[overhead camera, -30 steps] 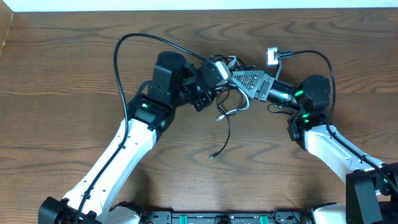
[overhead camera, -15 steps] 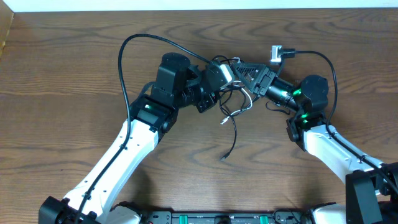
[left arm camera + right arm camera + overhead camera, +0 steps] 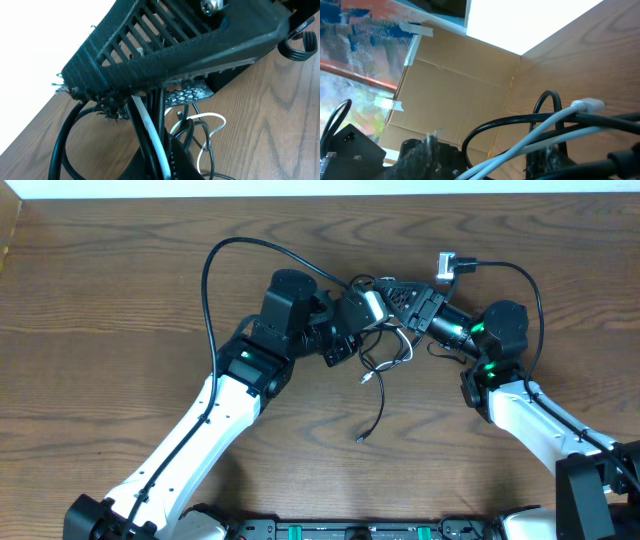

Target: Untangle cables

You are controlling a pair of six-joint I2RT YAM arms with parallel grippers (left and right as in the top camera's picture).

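The cables [image 3: 385,358] are a small tangle of thin black cords and one white cord, hanging at the table's middle between my two grippers. One black end [image 3: 361,437] trails down onto the wood. My left gripper [image 3: 362,310] is shut on a bunch of them; in the left wrist view the white cord [image 3: 150,131] and black cords run up out of the left gripper [image 3: 167,167]. My right gripper [image 3: 396,292] meets it from the right. In the right wrist view the right gripper [image 3: 487,152] has its fingers [image 3: 427,156] apart, with white cord [image 3: 545,132] and black loops crossing between them.
A thick black arm cable [image 3: 213,280] arcs over the left arm. A silver connector [image 3: 446,266] on another arm cable sits behind the right wrist. The table's far edge [image 3: 320,196] runs along the top. A cardboard wall [image 3: 460,75] shows in the right wrist view.
The left gripper has drifted slightly right with the tangle. The right gripper's jaws have narrowed around the cords. The trailing black end has shifted right.
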